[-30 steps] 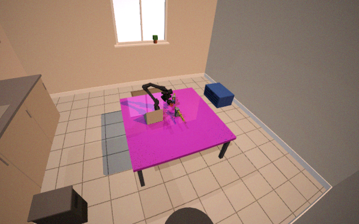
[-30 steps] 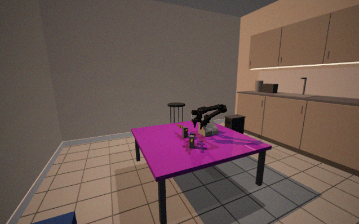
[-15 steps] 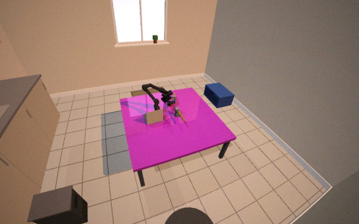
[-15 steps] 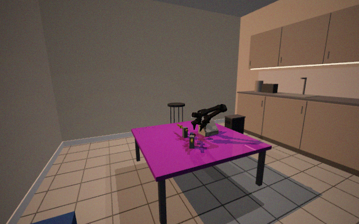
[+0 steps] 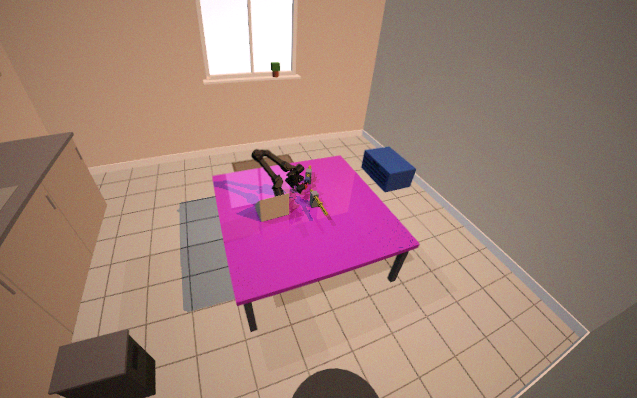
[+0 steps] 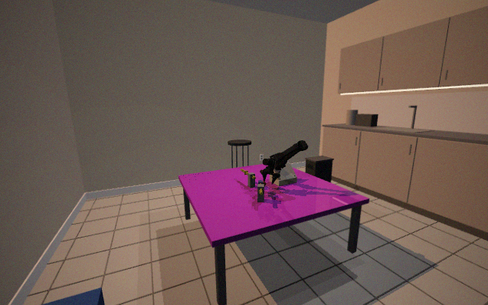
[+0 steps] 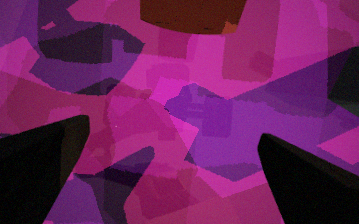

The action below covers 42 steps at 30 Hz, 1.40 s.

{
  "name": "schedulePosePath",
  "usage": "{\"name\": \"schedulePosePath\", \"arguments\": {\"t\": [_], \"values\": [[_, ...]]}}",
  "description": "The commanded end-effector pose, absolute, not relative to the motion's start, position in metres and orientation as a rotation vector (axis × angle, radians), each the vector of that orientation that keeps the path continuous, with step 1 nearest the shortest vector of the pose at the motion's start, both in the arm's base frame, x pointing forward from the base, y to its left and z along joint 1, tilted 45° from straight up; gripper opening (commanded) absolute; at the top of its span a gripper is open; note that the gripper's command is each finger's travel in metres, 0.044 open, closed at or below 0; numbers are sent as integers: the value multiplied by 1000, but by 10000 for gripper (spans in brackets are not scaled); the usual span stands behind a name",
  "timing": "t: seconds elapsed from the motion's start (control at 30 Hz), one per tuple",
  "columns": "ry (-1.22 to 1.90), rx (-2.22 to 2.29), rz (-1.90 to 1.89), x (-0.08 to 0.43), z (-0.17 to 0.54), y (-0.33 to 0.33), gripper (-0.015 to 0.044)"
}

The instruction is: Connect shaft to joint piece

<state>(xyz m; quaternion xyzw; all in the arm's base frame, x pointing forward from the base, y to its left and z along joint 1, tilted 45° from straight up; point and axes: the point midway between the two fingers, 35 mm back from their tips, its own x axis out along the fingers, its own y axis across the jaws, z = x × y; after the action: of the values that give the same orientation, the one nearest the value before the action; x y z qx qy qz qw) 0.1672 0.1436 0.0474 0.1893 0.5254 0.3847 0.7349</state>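
Observation:
My gripper [image 5: 302, 189] [image 6: 269, 182] [image 7: 176, 132] is open and empty, low over the table, fingers pointing down. The orange-red joint piece [image 7: 193, 15] shows at the top of the wrist view, beyond the fingertips and not between them; where its opening points cannot be told. The block of the fixed shaft [image 5: 308, 178] [image 6: 260, 196] stands beside the gripper. The second block [image 5: 314, 199] [image 6: 251, 181] carries the yellow second shaft [image 5: 322, 206] [image 6: 244, 172], which sticks out on the side away from the joint piece. The gap between shaft and joint is too small to judge.
The arm's base stands on a tan wedge-shaped mount [image 5: 274, 208] [image 6: 286, 178] near the two blocks. All stand on the magenta table [image 5: 310, 260] [image 6: 218, 214]. A dark shape [image 7: 358, 82] at the right edge of the wrist view cannot be made out.

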Motion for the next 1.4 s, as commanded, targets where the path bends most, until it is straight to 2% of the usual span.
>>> {"name": "schedulePosePath", "arguments": {"t": [0.0,0.7,1.37], "values": [[1152,422,844,165,44,148,440],[1149,421,844,227,57,170,440],[1149,422,845,234,41,192,440]]}}
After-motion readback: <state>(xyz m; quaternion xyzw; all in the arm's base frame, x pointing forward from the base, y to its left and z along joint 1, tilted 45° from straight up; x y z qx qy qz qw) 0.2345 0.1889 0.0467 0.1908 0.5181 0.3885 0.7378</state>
